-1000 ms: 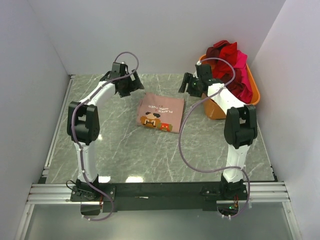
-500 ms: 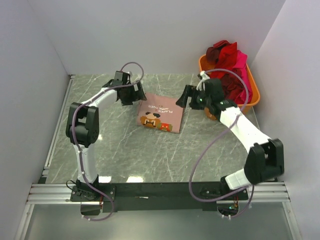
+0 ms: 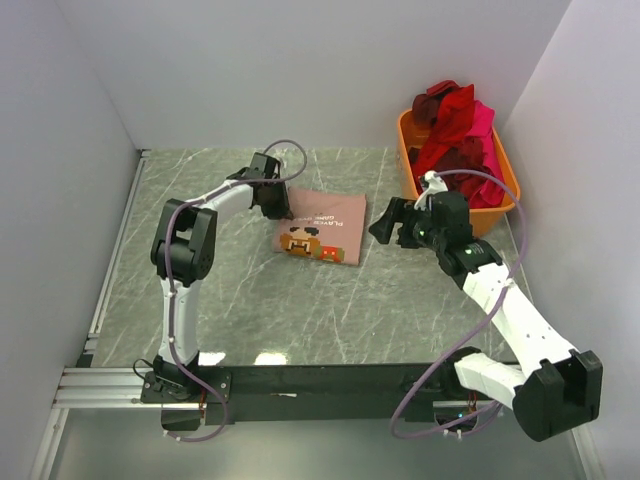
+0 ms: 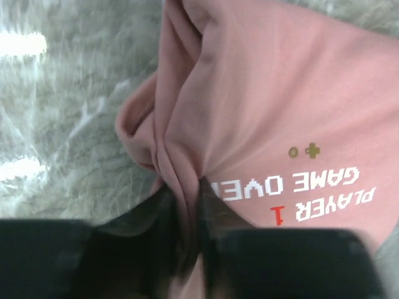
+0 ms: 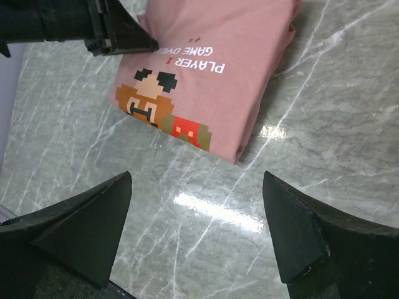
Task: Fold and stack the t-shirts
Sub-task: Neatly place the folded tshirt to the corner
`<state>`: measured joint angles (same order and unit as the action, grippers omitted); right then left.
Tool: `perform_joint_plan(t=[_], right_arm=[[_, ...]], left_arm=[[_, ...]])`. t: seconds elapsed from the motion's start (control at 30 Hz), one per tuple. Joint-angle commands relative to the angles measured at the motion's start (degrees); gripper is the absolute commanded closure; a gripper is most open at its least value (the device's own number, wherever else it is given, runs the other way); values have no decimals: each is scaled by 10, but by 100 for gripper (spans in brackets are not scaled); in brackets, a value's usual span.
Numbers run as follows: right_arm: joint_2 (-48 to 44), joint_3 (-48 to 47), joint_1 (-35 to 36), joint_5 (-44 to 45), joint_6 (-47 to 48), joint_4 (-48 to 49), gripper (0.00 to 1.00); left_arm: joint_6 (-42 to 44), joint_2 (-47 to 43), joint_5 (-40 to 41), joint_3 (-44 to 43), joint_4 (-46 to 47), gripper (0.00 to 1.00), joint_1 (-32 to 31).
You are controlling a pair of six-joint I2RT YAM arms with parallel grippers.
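Note:
A folded dusty pink t-shirt (image 3: pixel 322 228) with a pixel cartoon print and "PLAYER 1 GAME OVER" text lies flat at mid-table. My left gripper (image 3: pixel 272 197) sits at the middle of its left edge, shut on a bunched fold of the pink cloth (image 4: pixel 186 187). The right wrist view shows those left fingers (image 5: pixel 124 40) touching the pink t-shirt (image 5: pixel 212 68) at that edge. My right gripper (image 3: pixel 387 221) hovers just right of the shirt, open and empty, with bare table between its fingertips (image 5: pixel 196 180). Red, maroon and hot pink t-shirts (image 3: pixel 457 125) are heaped at the back right.
The heap of shirts fills an orange plastic tub (image 3: pixel 507 190) in the back right corner, close behind my right arm. White walls enclose the marble table (image 3: pixel 300 310) on three sides. A metal rail runs along the near edge.
My left gripper has moved right onto the pink shirt's left edge and closed on the cloth. My right gripper has swung forward from the shirt's back right corner to its right side.

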<state>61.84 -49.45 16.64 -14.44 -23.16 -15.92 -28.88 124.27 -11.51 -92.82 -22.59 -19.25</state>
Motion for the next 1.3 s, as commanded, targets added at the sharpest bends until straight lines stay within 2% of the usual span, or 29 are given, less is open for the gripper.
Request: perform_joint_plan(t=[0.0, 0.07, 0.3, 0.33, 0.4, 0.53, 0.63, 0.77, 0.97, 1.17, 1.27], right_arm=[[-19, 1, -1, 12, -2, 3, 9], [-23, 1, 0, 13, -2, 5, 9], [-16, 5, -1, 24, 3, 4, 9], [-15, 4, -1, 26, 6, 0, 9], [-13, 2, -2, 34, 10, -3, 9], [-16, -2, -1, 49, 20, -17, 9], [-21, 1, -1, 66, 25, -25, 9], [-25, -2, -1, 75, 27, -38, 9], [-44, -1, -1, 102, 26, -63, 9], [-97, 24, -1, 135, 7, -84, 9], [-113, 23, -1, 154, 0, -103, 9]], left_arm=[[5, -10, 24, 21, -14, 83, -1], [8, -24, 32, 32, -12, 99, -1], [34, -62, 117, 55, -44, 99, 1], [42, -69, 162, 57, -48, 99, 3], [51, -78, 199, 61, -60, 99, 12], [87, -100, 285, 57, -67, 99, 47], [109, -98, 313, 39, -61, 99, 88], [157, -61, 354, -16, -43, 99, 140], [208, 29, 398, -163, -59, 99, 201], [279, 87, 422, -237, -38, 99, 232], [313, 108, 444, -271, -28, 92, 239]])
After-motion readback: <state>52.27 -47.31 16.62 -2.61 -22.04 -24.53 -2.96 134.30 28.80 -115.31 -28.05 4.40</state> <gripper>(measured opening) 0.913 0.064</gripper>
